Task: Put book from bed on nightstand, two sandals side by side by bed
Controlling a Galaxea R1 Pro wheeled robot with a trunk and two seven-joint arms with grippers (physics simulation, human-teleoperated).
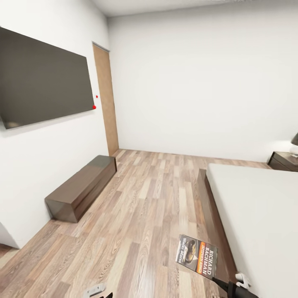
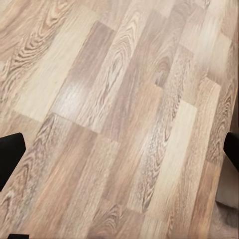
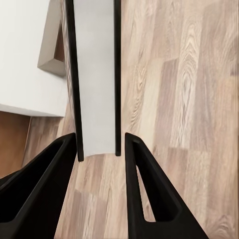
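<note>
The book (image 1: 196, 255), a dark paperback with an orange band and white lettering, hangs above the floor beside the foot of the bed (image 1: 256, 207). My right gripper (image 1: 216, 279) is shut on its lower corner. In the right wrist view the book (image 3: 97, 74) stands edge-on, clamped between the two black fingers of my right gripper (image 3: 99, 142). My left gripper (image 2: 119, 149) is open over bare floor planks, its fingertips (image 2: 10, 154) far apart. A dark nightstand (image 1: 283, 160) stands beyond the bed at the far right. The sandals are out of view.
A long low dark cabinet (image 1: 80, 188) lies along the left wall under a large black TV (image 1: 43, 78). A brown wood panel (image 1: 106, 99) stands in the far left corner. Wood-plank floor (image 1: 153, 198) runs between cabinet and bed. A lamp (image 1: 294, 142) sits on the nightstand.
</note>
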